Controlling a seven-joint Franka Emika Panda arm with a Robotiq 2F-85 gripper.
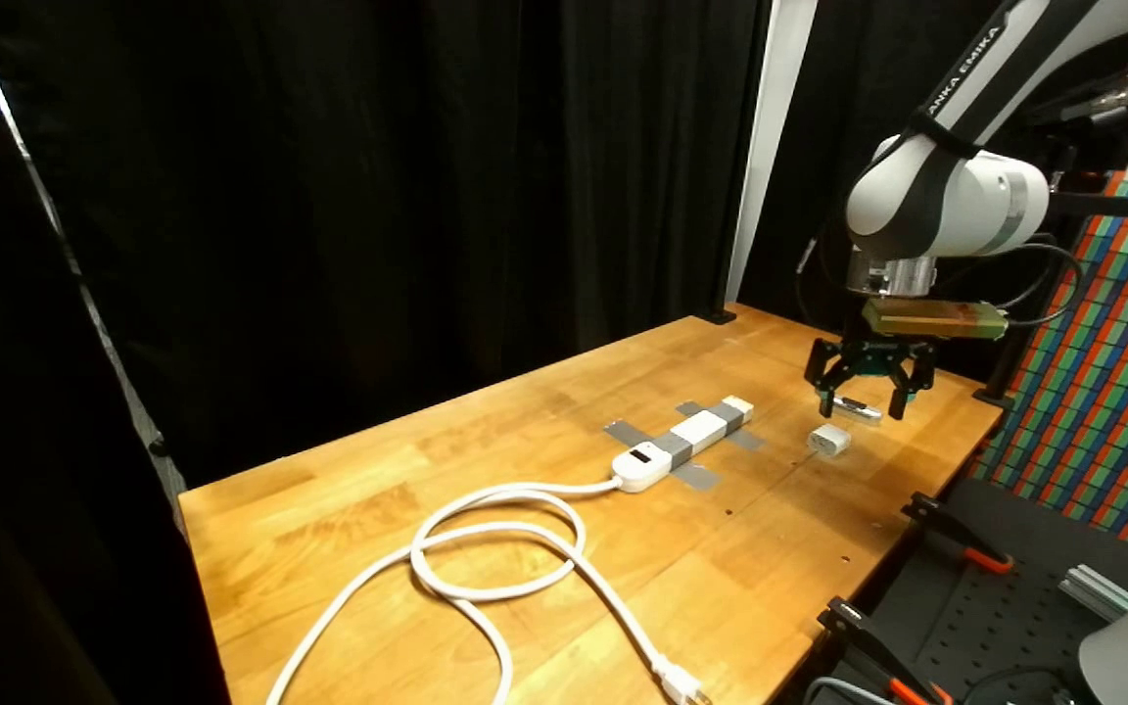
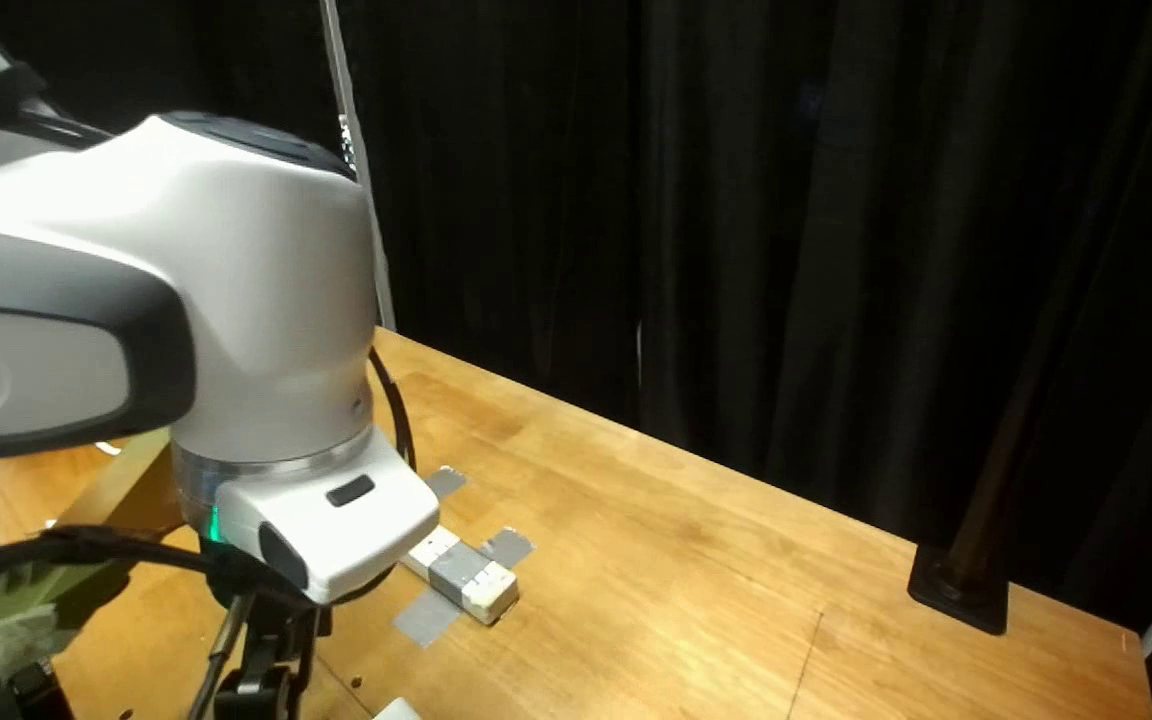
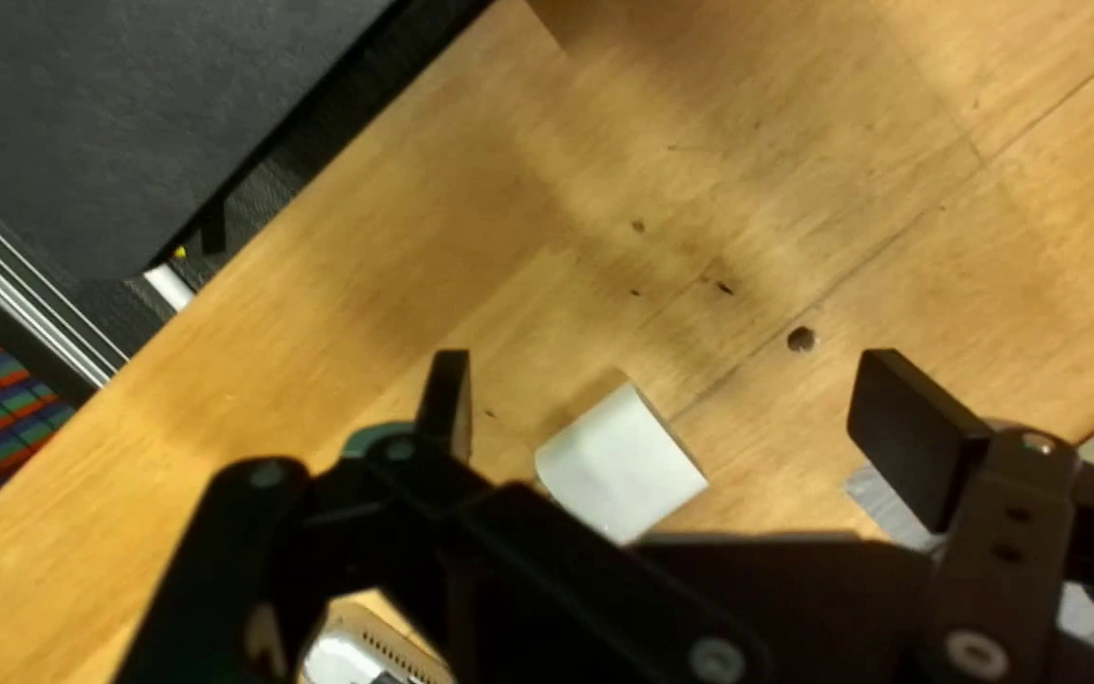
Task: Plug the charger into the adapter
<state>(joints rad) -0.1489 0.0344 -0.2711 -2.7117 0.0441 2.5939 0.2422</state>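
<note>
In an exterior view, the pincer hangs with jaws spread; the charger lies on the bench, apart from the taped-down adapter. In an exterior view, the arm partly hides the adapter. In the wrist view, the charger shows between the jaws.

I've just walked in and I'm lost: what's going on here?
A white-and-black robot arm has its black two-fingered gripper open above a wooden table. Below it lies a small white cube-like charger, not gripped. A long narrow white power strip is stuck down with grey tape, its thick white cable looped across the table. The charger isn't plugged in yet; picking it up is probably next.
</note>
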